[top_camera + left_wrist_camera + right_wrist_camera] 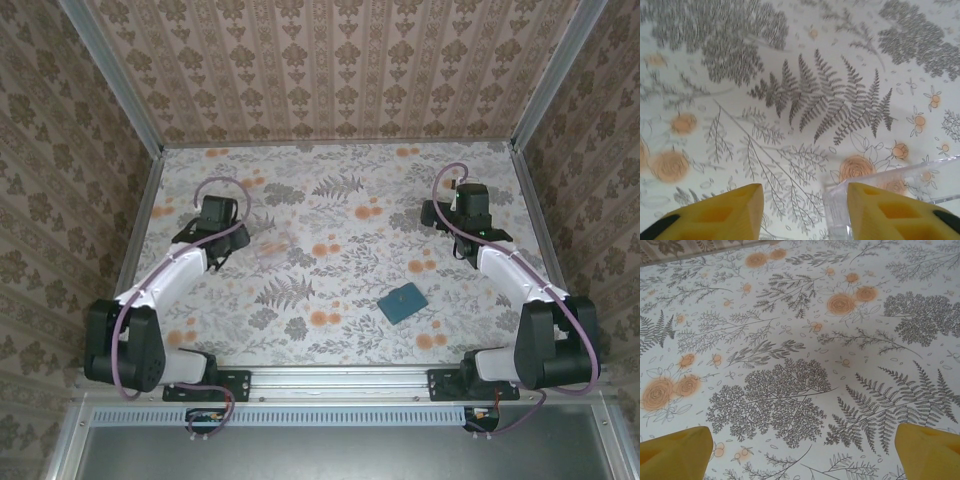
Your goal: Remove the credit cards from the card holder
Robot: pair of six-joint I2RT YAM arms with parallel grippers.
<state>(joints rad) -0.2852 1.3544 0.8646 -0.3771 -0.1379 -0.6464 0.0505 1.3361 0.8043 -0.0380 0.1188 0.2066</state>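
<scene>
The card holder (403,302) is a small flat teal-blue wallet lying closed on the floral table, right of centre and towards the front. The credit cards are out of view. My left gripper (222,225) hovers at the back left, far from the holder. In the left wrist view its yellow fingers (735,210) stand apart over the cloth (805,192), and the corner of a clear plastic piece (900,177) lies against the inner side of the right finger. My right gripper (462,215) hangs at the back right, jaws wide (804,432) over bare cloth.
The clear plastic piece (270,248) shows faintly on the cloth just right of the left gripper. Patterned walls with metal rails (130,110) close in the table on three sides. Both arm bases (330,382) sit on the front rail.
</scene>
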